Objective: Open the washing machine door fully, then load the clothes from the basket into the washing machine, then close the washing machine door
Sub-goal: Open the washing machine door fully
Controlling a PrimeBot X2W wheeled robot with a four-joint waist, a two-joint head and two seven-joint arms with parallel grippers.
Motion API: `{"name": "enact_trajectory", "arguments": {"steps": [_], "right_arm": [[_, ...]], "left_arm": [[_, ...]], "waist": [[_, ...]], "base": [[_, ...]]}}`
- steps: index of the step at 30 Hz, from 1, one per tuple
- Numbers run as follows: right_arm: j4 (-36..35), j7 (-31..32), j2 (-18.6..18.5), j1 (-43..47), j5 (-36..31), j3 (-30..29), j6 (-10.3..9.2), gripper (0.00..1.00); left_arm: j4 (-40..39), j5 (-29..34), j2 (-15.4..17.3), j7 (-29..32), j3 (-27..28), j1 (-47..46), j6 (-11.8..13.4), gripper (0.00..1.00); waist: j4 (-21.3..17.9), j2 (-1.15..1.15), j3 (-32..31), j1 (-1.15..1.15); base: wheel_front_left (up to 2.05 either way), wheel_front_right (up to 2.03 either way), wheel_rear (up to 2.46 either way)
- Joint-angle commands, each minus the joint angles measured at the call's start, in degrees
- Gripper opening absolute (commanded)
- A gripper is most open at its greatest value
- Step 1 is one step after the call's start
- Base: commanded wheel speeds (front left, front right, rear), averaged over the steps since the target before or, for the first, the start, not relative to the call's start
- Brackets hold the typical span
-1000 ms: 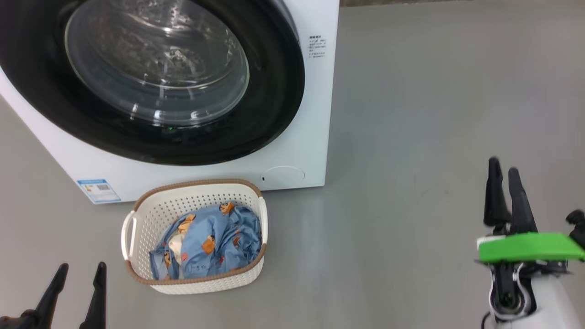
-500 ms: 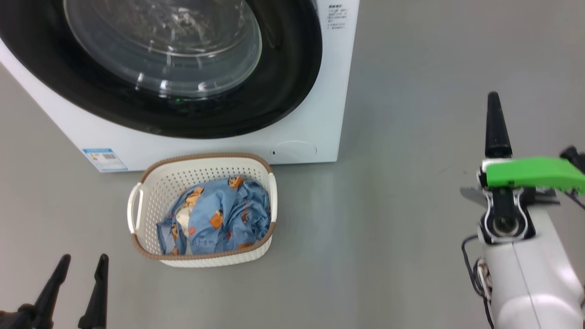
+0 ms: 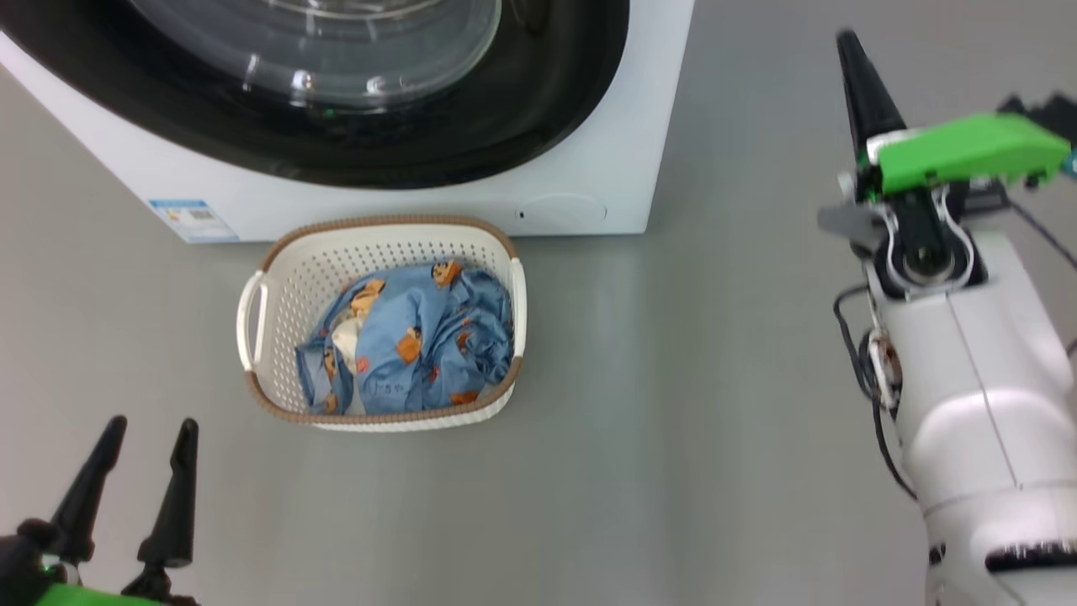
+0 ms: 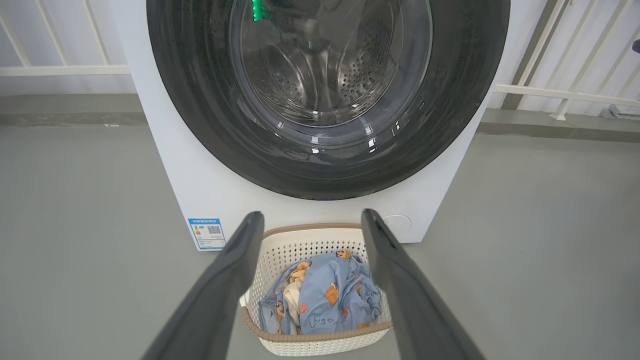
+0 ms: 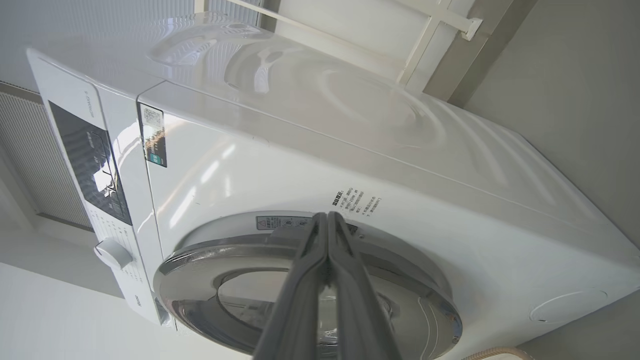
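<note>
Grey floor (image 3: 715,379) bears the basket (image 3: 290,286); left end effector (image 3: 151,423) spread, right end effector (image 3: 850,50) clenched empty.

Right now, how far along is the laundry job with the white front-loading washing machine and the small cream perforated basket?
Done: nothing yet; the round black-rimmed glass door is shut and the blue printed clothes lie in the cream perforated plastic basket. In hand: the right gripper, shut, is raised and points at the door. To do: opening, loading, closing.

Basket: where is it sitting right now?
In the head view the basket sits on the floor left of centre, just in front of the washing machine, with the clothes inside, ahead of the left gripper.
</note>
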Motion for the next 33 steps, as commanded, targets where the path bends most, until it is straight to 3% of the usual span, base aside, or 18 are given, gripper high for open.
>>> {"name": "enact_trajectory", "arguments": {"steps": [1,12,23,33], "right_arm": [[-0.83,0.52,0.89,-2.76,0.74,1.50,-0.05,0.00],[8.49,3.35,0.89,-18.32,4.70,7.66,-0.05,0.00],[18.94,0.18,0.89,-31.98,11.14,17.23,-0.05,0.00],[25.63,-3.06,0.89,-38.92,17.78,26.37,-0.05,0.00]], "left_arm": [[-1.62,-0.89,2.25,-0.69,2.10,-2.43,-0.17,1.00],[-3.96,-3.09,3.57,-0.69,1.07,-5.41,-0.17,1.00],[-5.00,-4.54,4.03,-0.69,-0.44,-8.44,-0.17,1.00],[-5.87,-5.49,4.40,-0.69,-1.15,-9.76,-0.17,1.00]], "waist": [[0.78,0.00,2.03,0.00],[2.51,0.00,8.29,0.00],[4.31,0.00,12.05,0.00],[5.84,0.00,14.30,0.00]], "base": [[0.00,0.00,0.00],[0.00,0.00,0.00],[0.00,0.00,0.00],[0.00,0.00,0.00]]}}
